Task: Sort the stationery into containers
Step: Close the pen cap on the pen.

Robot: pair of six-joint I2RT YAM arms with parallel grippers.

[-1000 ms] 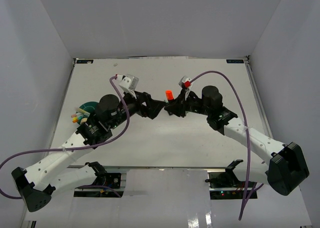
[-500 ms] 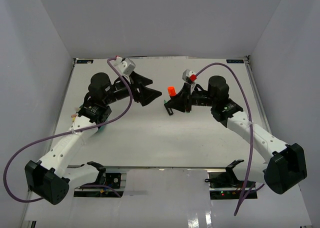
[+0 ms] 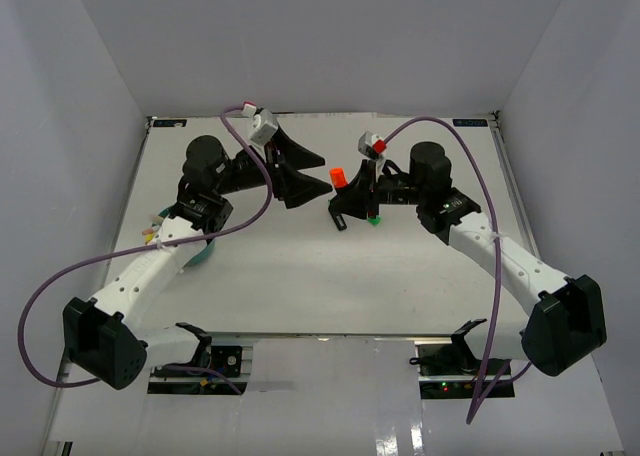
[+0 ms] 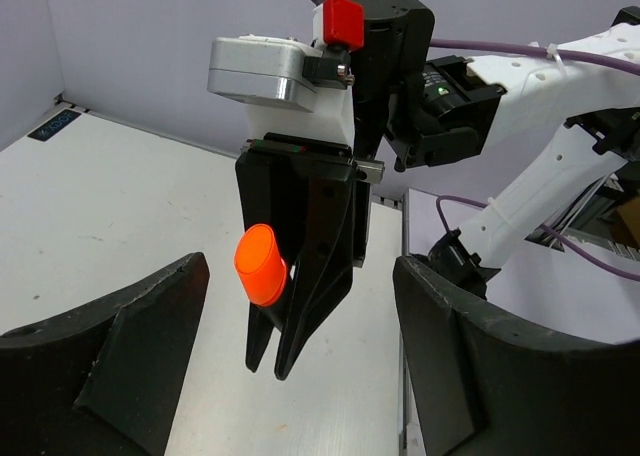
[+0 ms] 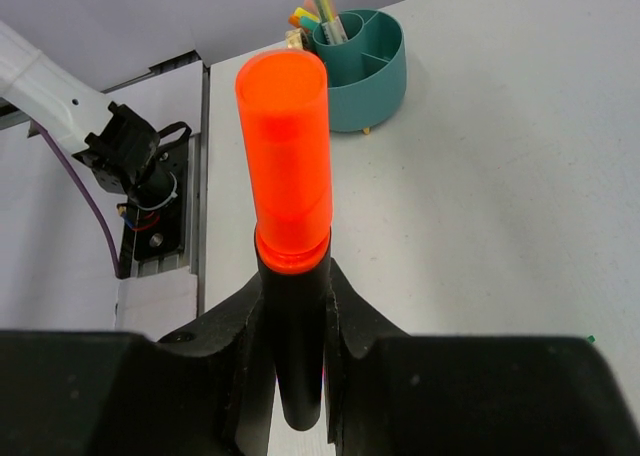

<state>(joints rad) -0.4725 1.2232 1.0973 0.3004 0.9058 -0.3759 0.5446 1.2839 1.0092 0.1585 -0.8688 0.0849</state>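
Well apart from the teal tub [image 5: 372, 94], your right tool [image 4: 272, 361] is clamped on a black marker [image 5: 285, 176] with an orange cap. Your left tool [image 3: 316, 172] faces it, jaws spread wide, holding nothing. Coloured pens [image 5: 325, 21] stand in the tub.

Short marker [image 5: 294, 348], black barrel with an orange cap [image 5: 284, 146], is clamped by the barrel between the fingers of the right gripper [image 4: 270, 361], above the table; the capped end projects free. A round teal tub [image 5: 368, 88] with inner dividers stands upright at the left of the table, largely hidden under the left arm in the overhead view. Thin coloured pens [image 5: 324, 14] lean together in one compartment. A tiny green square [image 3: 371, 219] lies near mid-table.
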